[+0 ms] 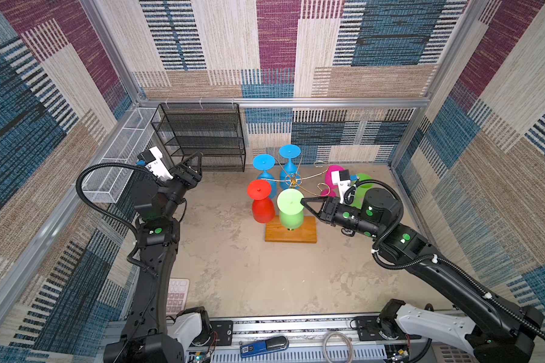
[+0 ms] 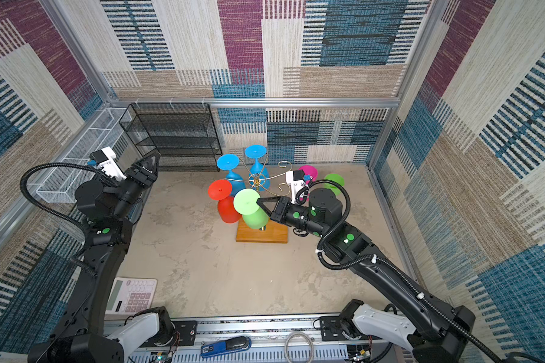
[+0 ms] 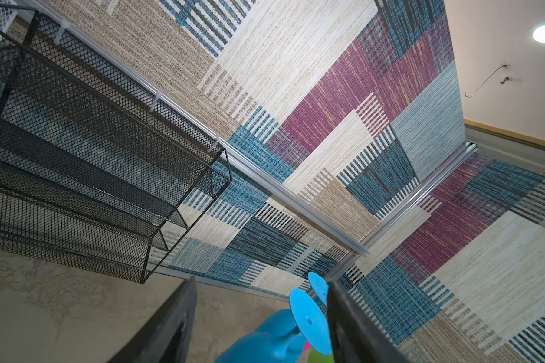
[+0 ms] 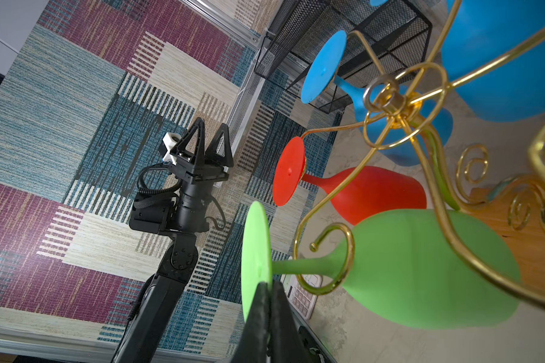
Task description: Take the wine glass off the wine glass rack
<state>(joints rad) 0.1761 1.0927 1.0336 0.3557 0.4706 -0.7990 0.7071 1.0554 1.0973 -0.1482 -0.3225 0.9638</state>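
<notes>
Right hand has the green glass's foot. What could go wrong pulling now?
The right hand pinches only the foot's edge of the green wine glass; it may slip.
Its stem sits in a curl of the wine glass rack; a wrong pull could tip the rack.
The red glass hangs close and might get knocked.

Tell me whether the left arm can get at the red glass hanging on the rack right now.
Probably yes. The left end effector is open and holds nothing, and only bare table lies between it and the red glass.

Stereo pair overhead, wrist cameras low, wine glasses (image 1: 291, 201) shared
</notes>
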